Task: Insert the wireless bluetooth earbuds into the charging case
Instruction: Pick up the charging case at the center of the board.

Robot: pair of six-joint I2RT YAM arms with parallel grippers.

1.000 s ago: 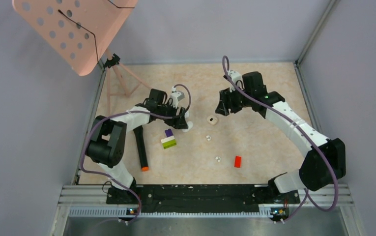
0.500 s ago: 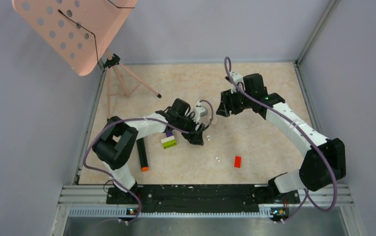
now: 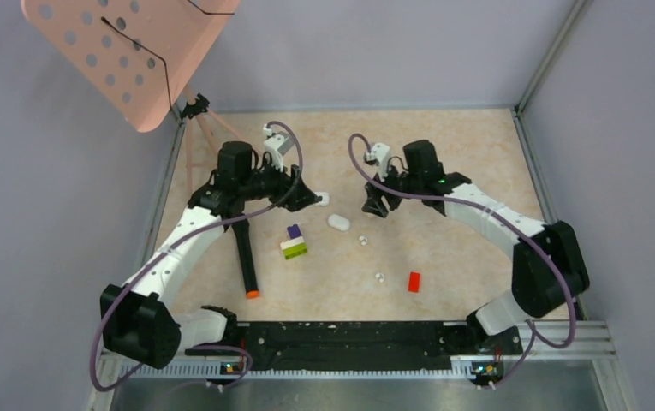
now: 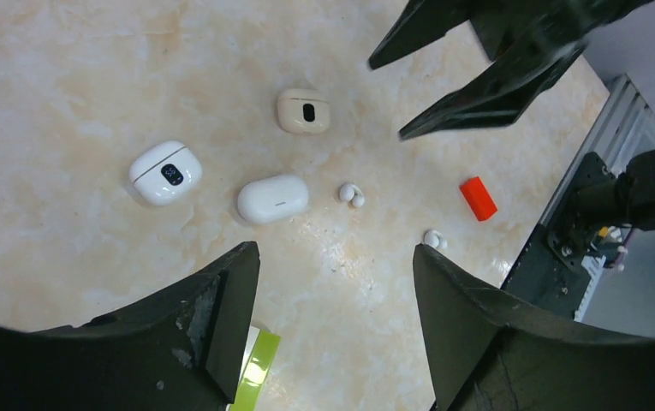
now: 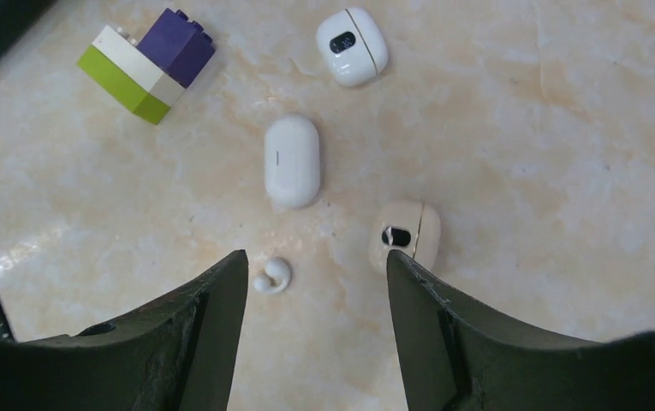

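1. Open and empty at the left hand (image 4: 334,253): fingers spread wide, nothing between them. Hovers above the tabletop (image 4: 67,68) and looks down on the cases and earbuds.
2. Open and empty too at the right hand (image 5: 315,257). Hangs over the middle of the tabletop, facing the left hand across the small things.
3. Loose on the tabletop, outside every case: the nearest earbud (image 5: 272,276), a small curled white piece. Lies just beside one end of the white oval case (image 5: 292,161) without touching it. Shows in the gap between the right hand's fingers (image 5: 212,325) in the right wrist view.
4. Closer to the arm bases: the second earbud (image 3: 379,277), also loose. Lies near the red brick (image 3: 413,282), apart from it. Cannot tell whether it is one piece or two.
5. Shut and lying flat: the beige case (image 5: 405,235), beside the white oval case. Sits partly behind a finger in the right wrist view and under the right hand in the top view.
6. Shut as well: the white case with a small screen (image 5: 352,46). Lies beyond the white oval case, close to the left hand's fingertips in the top view.
7. Left of the white oval case: the block stack (image 3: 294,242), purple on white on green.
8. Further left: the black marker (image 3: 246,257), orange tip toward the arm bases.
9. At the far left corner: the pink perforated stand (image 3: 127,51).
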